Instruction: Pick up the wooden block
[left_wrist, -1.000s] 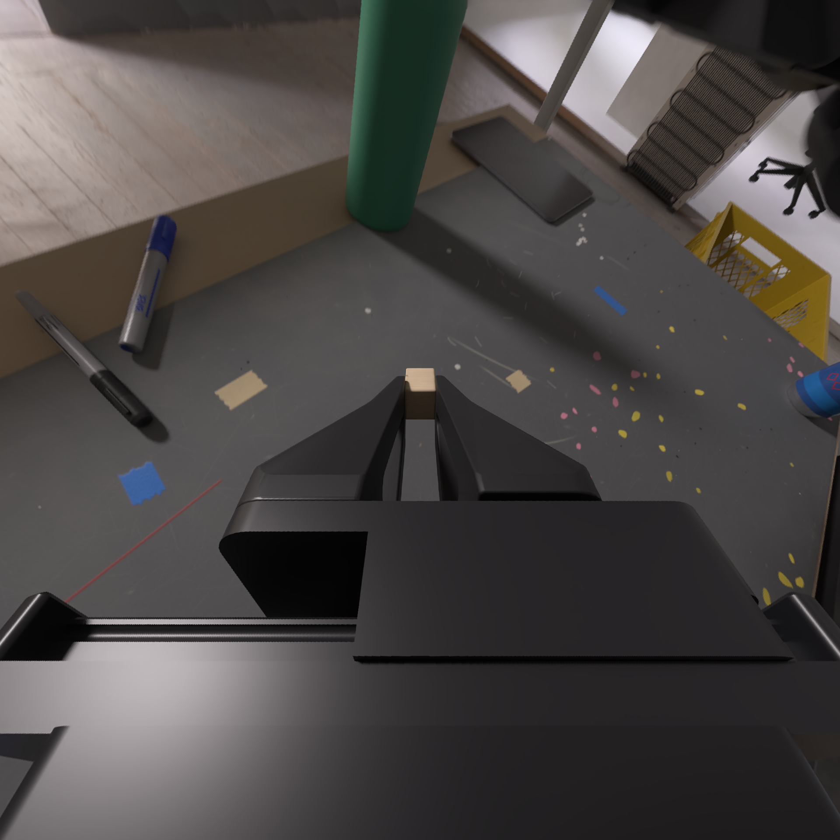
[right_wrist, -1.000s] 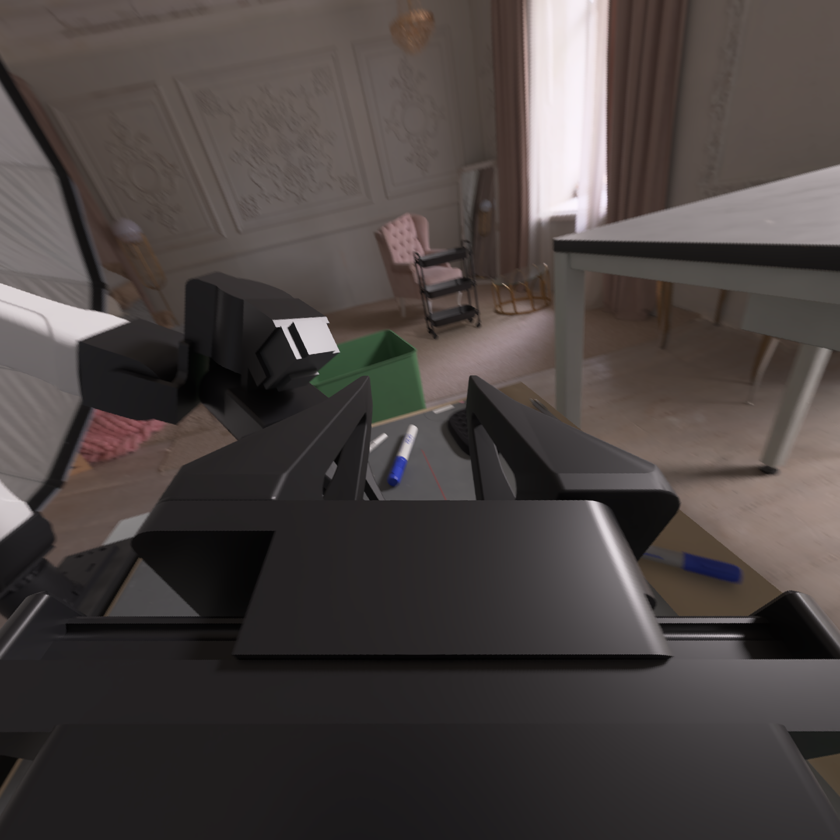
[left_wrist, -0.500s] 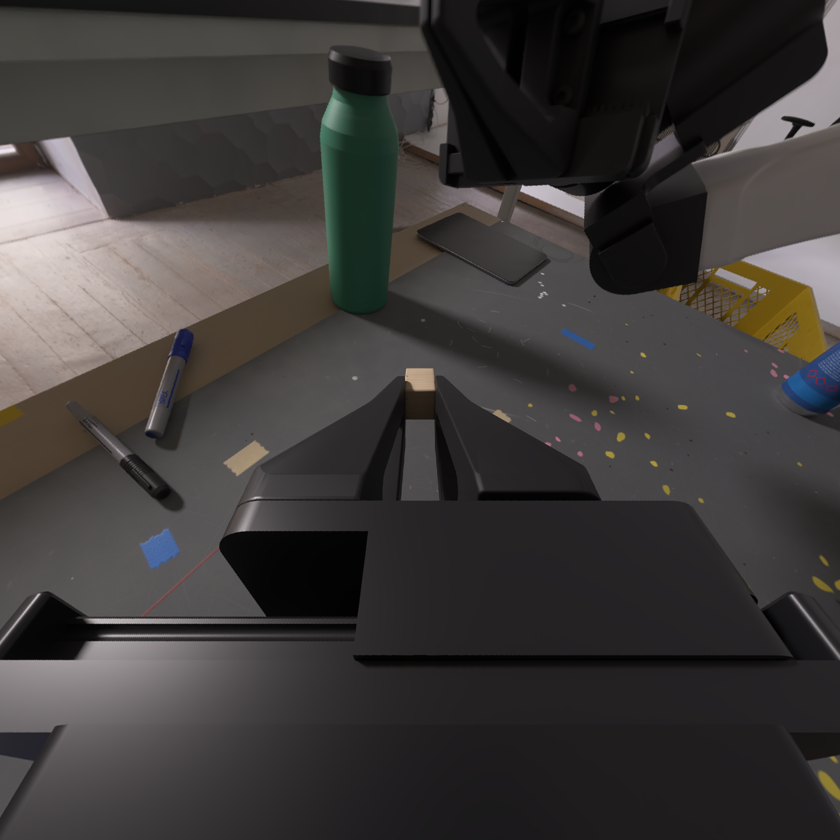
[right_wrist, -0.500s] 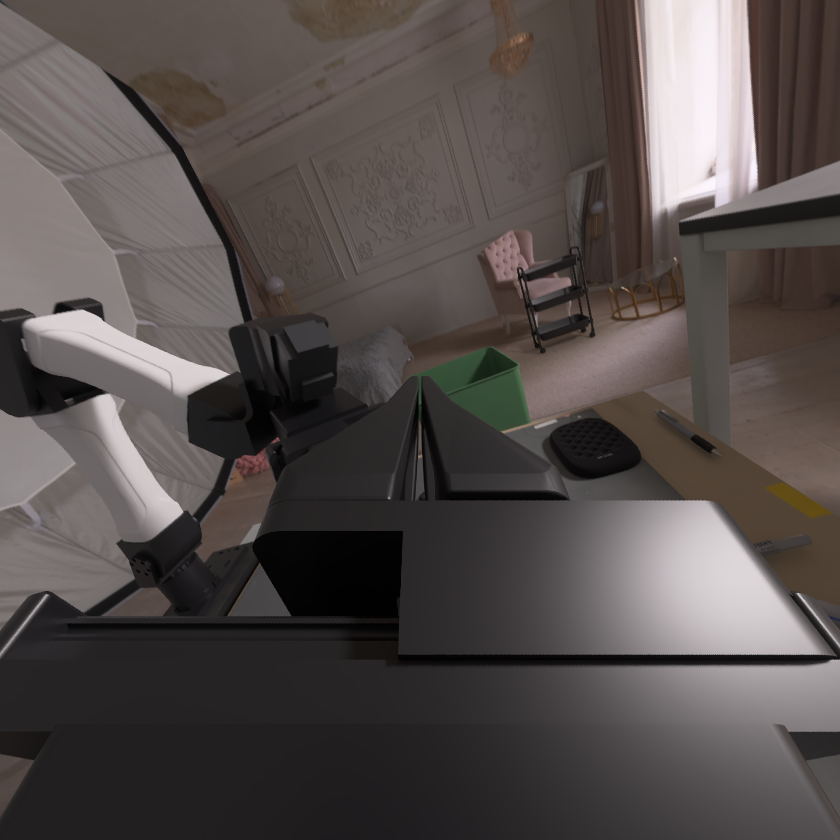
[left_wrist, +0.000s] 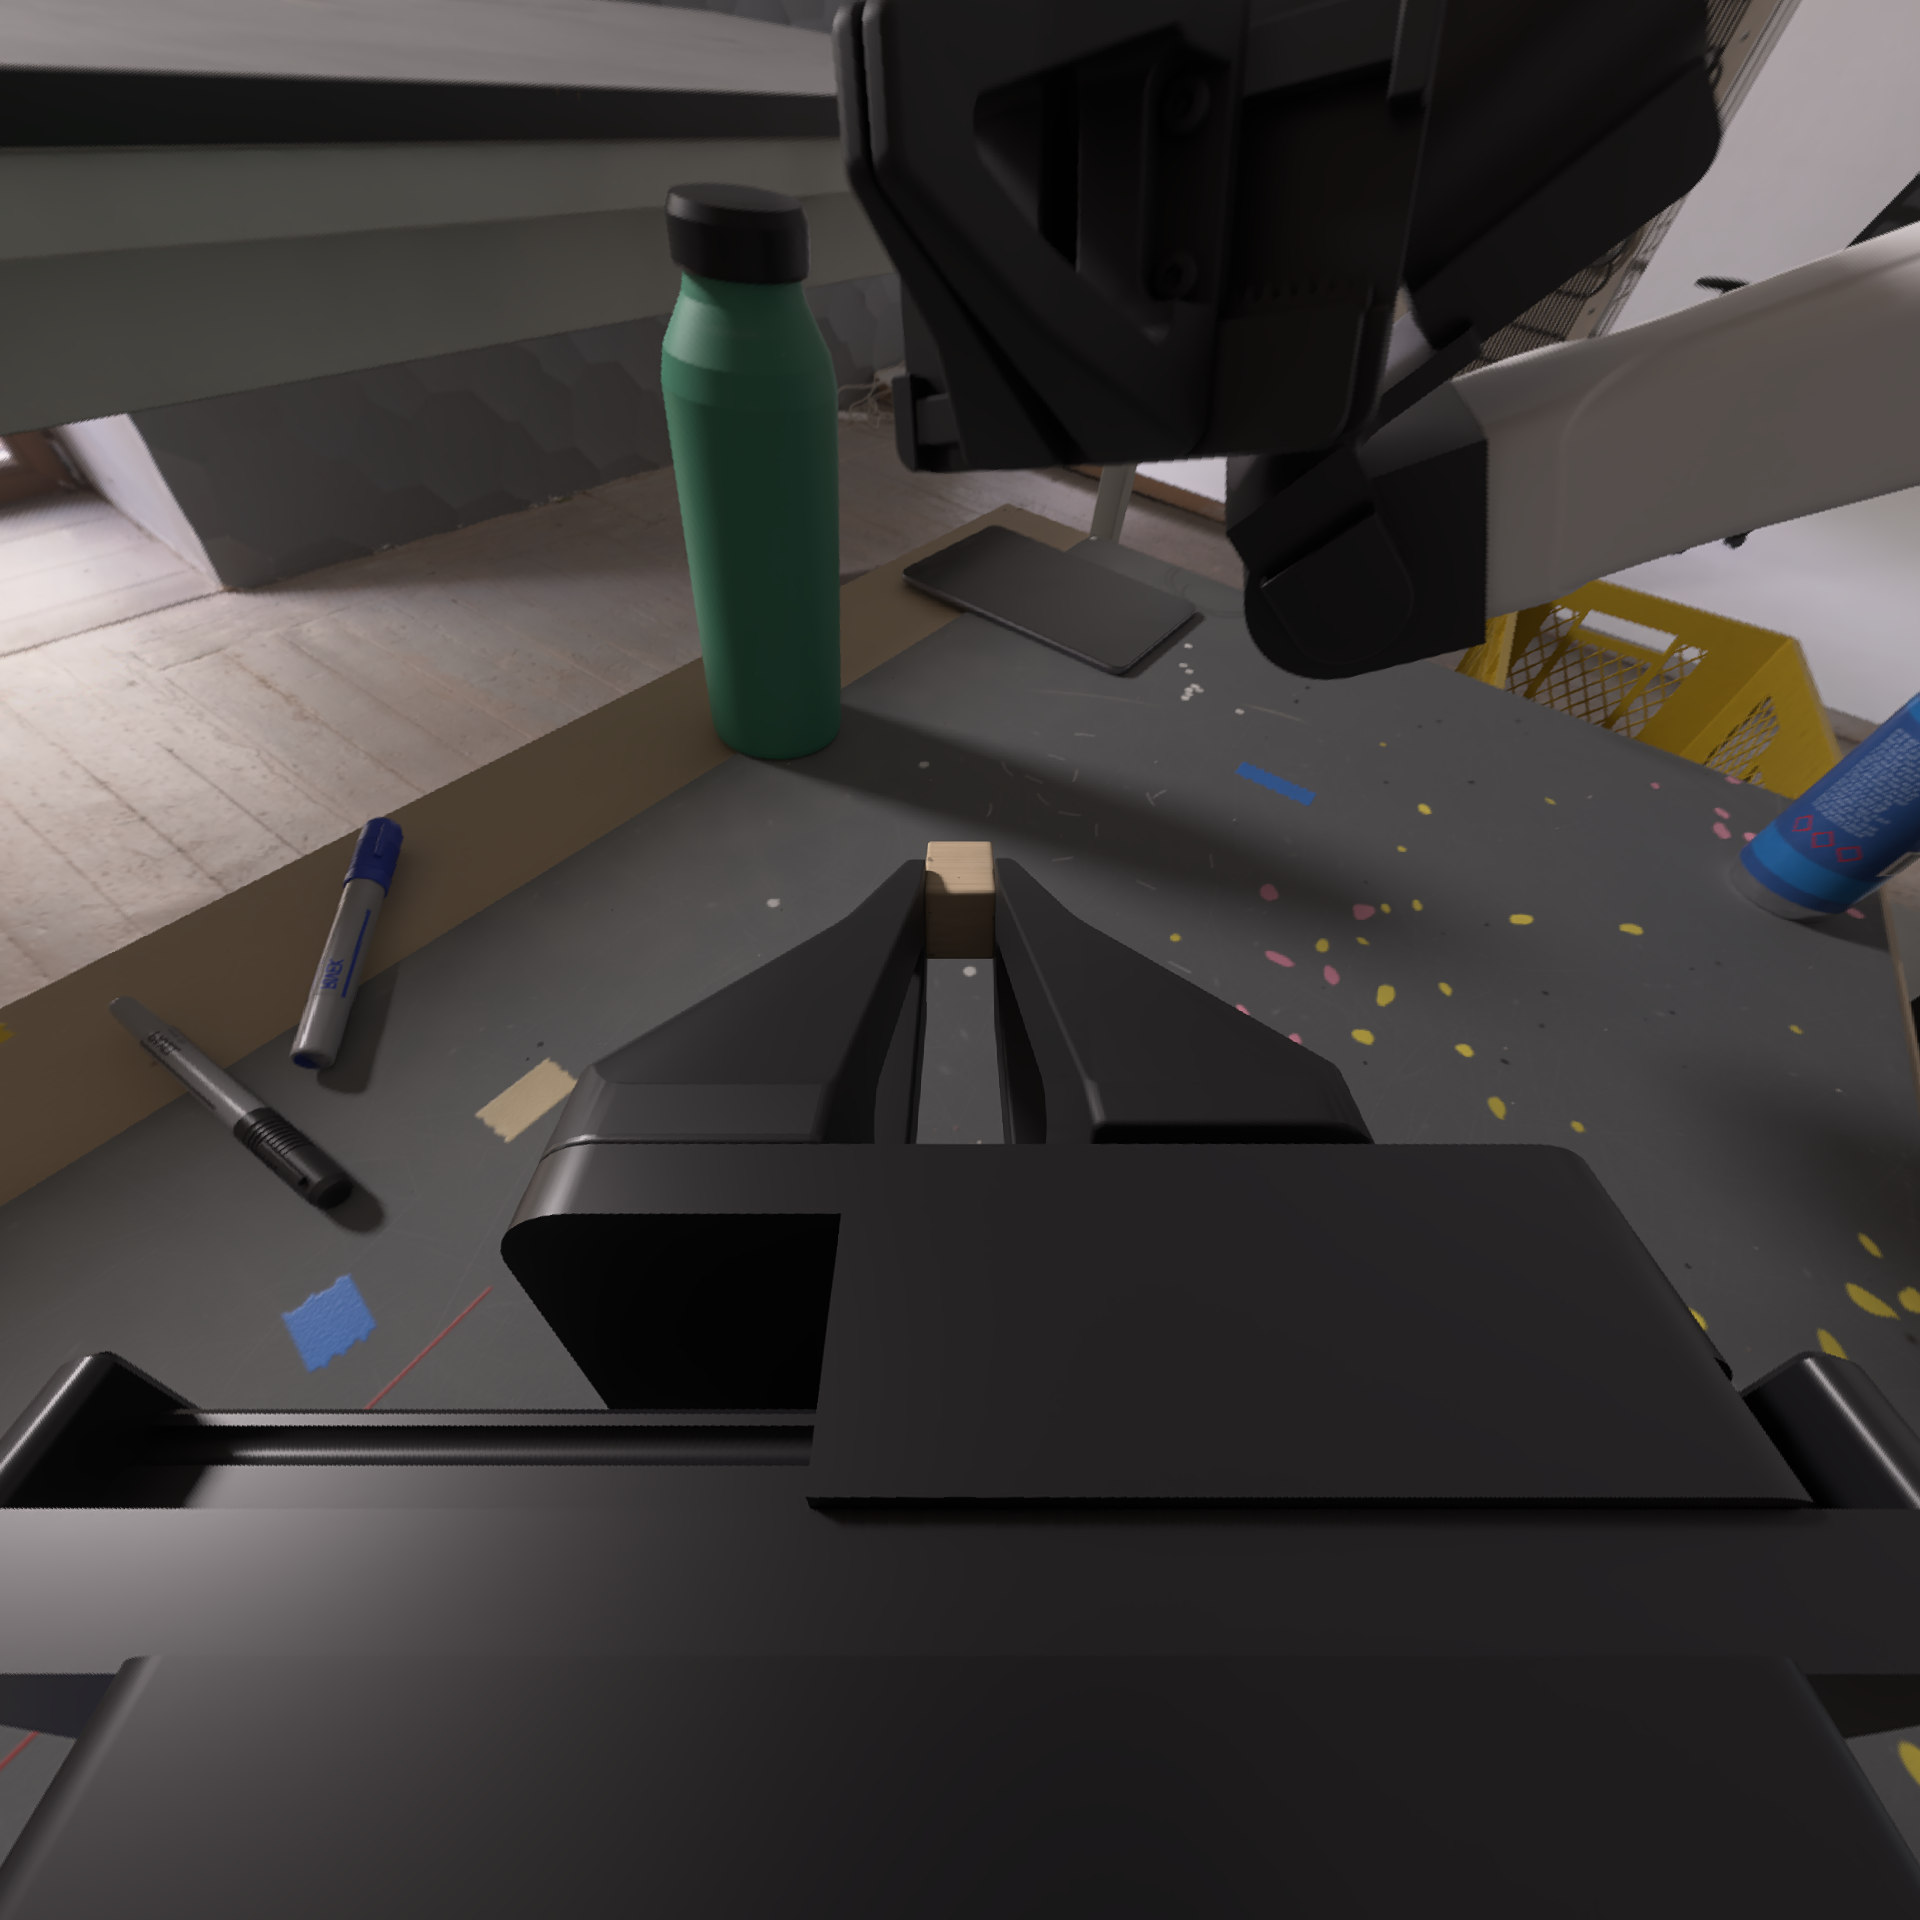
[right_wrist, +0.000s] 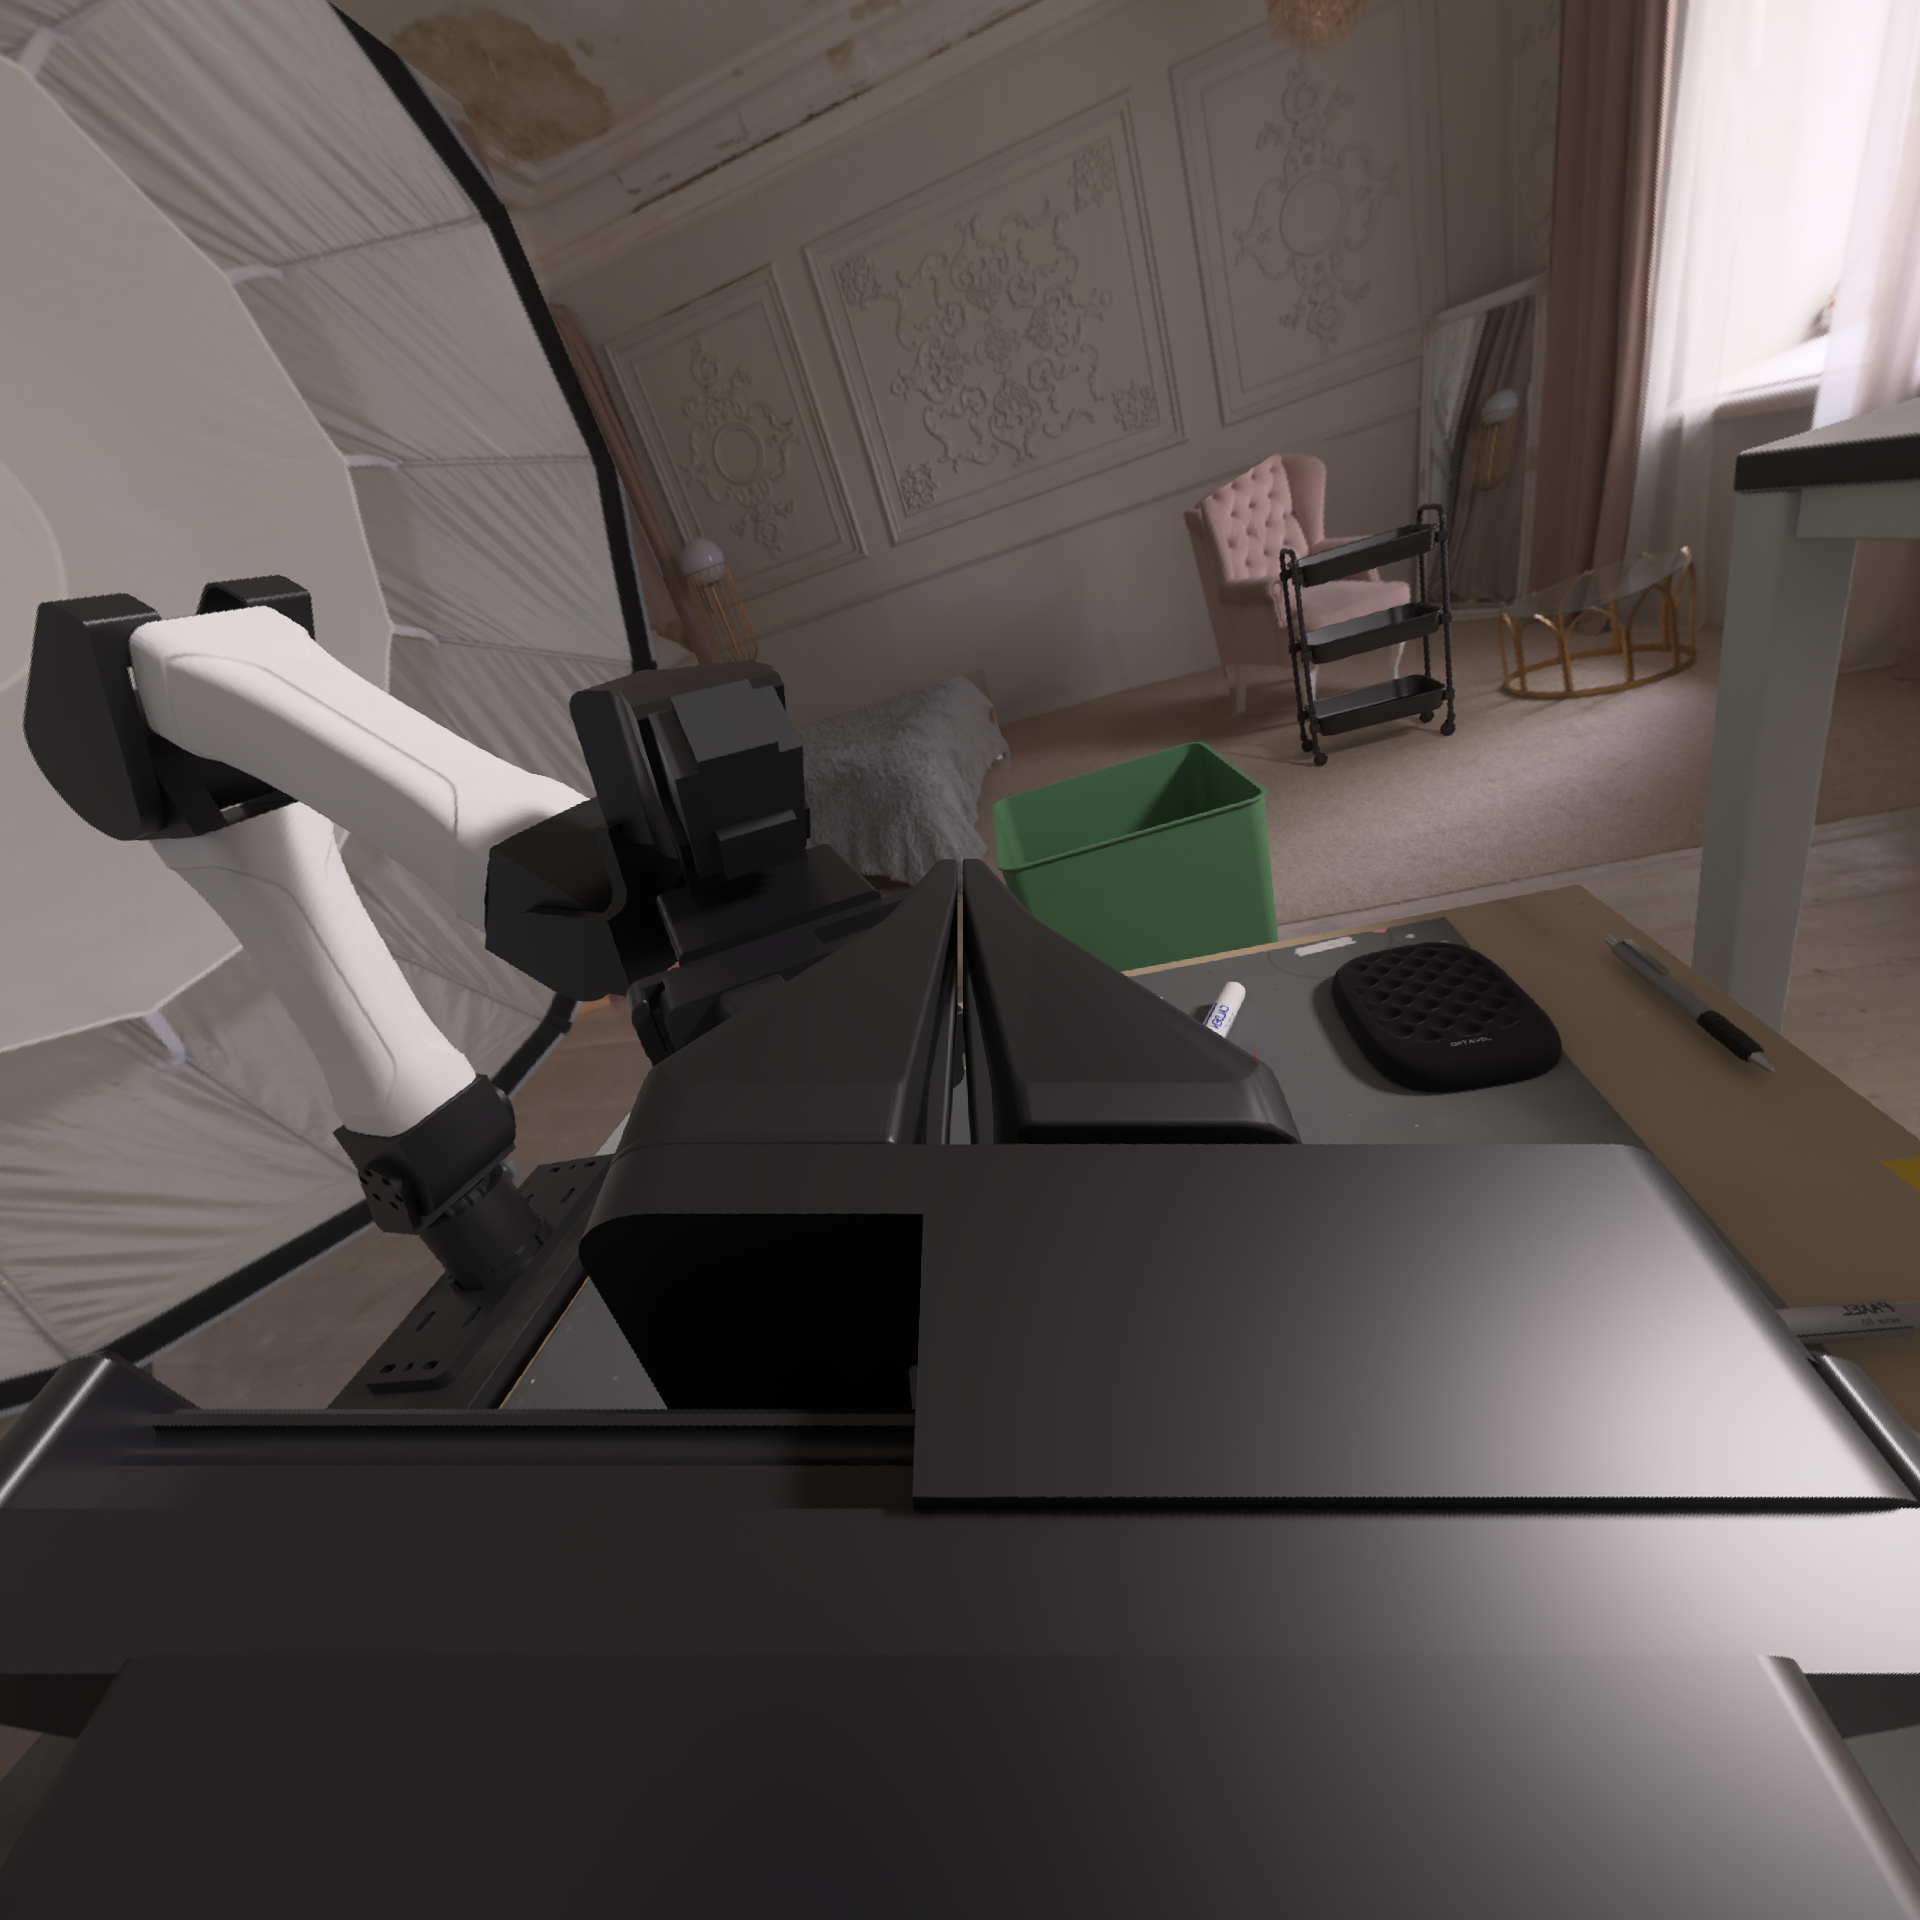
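There is one wooden block (left_wrist: 960, 896). It is small and tan. The left gripper (left_wrist: 960, 914) has its two fingers pressed on the block's sides, right at their tips. The block is up in the air, above the gray table (left_wrist: 1143, 831).

On the table in the left wrist view, there is one green bottle (left_wrist: 753, 488) with a black cap, standing up. There is one dark phone (left_wrist: 1049, 594) lying flat behind it. There are two pens: one blue marker (left_wrist: 345, 945) and one black pen (left_wrist: 231, 1103). They lie near each other but do not touch. There is one blue can (left_wrist: 1844, 821) at the right edge, and part of it is cut off. One yellow crate (left_wrist: 1652, 670) sits past the table, and the other arm hides part of it. Little yellow and pink spots dot the table.

The right gripper (right_wrist: 962, 935) has its two fingers shut tight together, with nothing between them. In its view there is one green bin (right_wrist: 1138, 852) on the floor, one black pad (right_wrist: 1446, 1020) on the table and one thin gray pen (right_wrist: 1685, 1003). One white marker (right_wrist: 1224, 1006) peeks out from behind the fingers, mostly hidden. The left arm (right_wrist: 312, 748) is white and black, and its gripper end is hidden behind the right fingers.
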